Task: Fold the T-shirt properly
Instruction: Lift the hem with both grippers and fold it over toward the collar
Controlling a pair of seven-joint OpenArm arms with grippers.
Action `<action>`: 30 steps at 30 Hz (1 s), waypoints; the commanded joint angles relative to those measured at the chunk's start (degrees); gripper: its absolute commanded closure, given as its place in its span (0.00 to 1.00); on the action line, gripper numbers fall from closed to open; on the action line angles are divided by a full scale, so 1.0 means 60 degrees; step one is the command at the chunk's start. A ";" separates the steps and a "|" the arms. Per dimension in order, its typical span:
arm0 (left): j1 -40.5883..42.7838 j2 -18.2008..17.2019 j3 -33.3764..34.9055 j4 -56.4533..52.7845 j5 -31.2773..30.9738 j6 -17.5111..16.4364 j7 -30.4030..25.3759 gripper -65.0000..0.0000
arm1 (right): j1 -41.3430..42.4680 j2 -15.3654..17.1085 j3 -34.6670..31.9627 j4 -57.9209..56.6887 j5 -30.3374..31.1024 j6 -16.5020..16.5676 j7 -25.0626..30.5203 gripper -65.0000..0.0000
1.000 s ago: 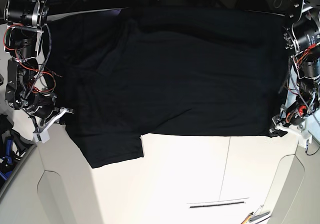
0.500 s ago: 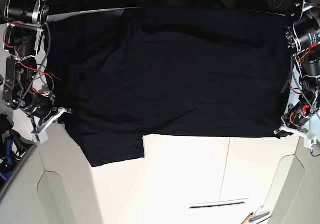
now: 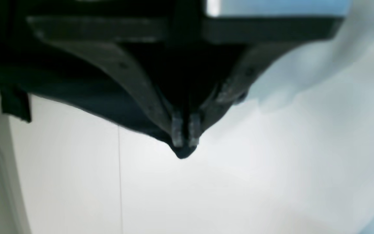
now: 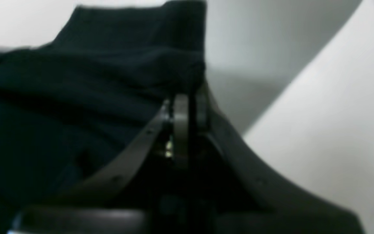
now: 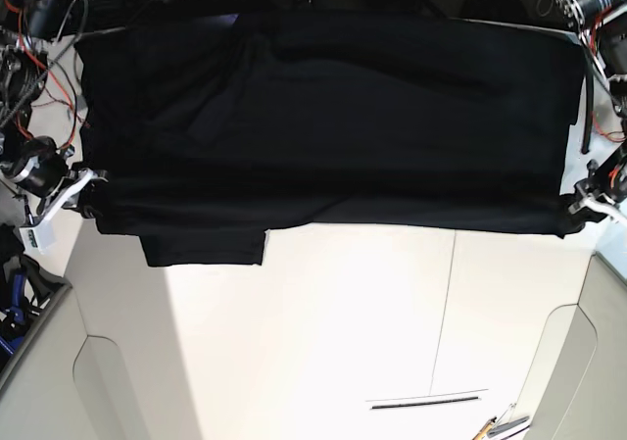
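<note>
The black T-shirt (image 5: 333,117) is stretched wide across the far half of the white table (image 5: 353,332), plain side up, with one sleeve (image 5: 204,246) hanging at its near left edge. My left gripper (image 5: 578,205) is shut on the shirt's near right corner; the left wrist view shows its fingertips (image 3: 184,133) pinching the cloth tip (image 3: 182,152) above the table. My right gripper (image 5: 90,187) is shut on the shirt's near left edge; the right wrist view shows its closed fingers (image 4: 187,112) against the dark cloth (image 4: 76,97). No print shows.
The table has a seam line (image 5: 449,303) and a dark slot (image 5: 426,399) near the front. Grey curved panels flank the front left (image 5: 59,362) and right (image 5: 578,362). Small tools (image 5: 500,425) lie at the front edge. Arm bodies and wiring stand at both far corners.
Both grippers have lifted and moved outward and toward the far side, pulling the shirt's near edge up and taut. The sleeve has swung up and now hangs straighter.
</note>
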 commanded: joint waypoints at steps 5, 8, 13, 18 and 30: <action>0.0936 -0.0240 -0.0925 0.0889 -0.0918 -0.0069 0.0612 1.00 | -0.0885 0.0160 0.0474 0.1009 0.0554 0.0058 -0.0852 1.00; 0.1443 -0.0240 -0.1071 0.0998 -0.1078 -0.0069 0.0758 1.00 | -0.1566 0.0160 0.0590 0.1322 0.0550 0.0058 -0.0976 1.00; 0.1960 -0.0237 -0.1071 0.1002 -0.1118 -0.0069 0.0761 1.00 | -0.2419 0.0157 0.0605 0.1392 0.0546 0.0058 -0.1035 1.00; 0.2004 -0.0240 -0.1071 0.1016 -0.1322 -0.0073 0.0790 1.00 | -0.2572 0.0160 0.0605 0.1388 0.0404 0.0051 -0.1024 1.00; 0.2000 -0.0240 -0.1071 0.1016 -0.2353 -0.0264 0.1501 0.57 | -0.1989 0.0160 0.0605 0.1523 0.0747 0.0055 -0.0204 0.56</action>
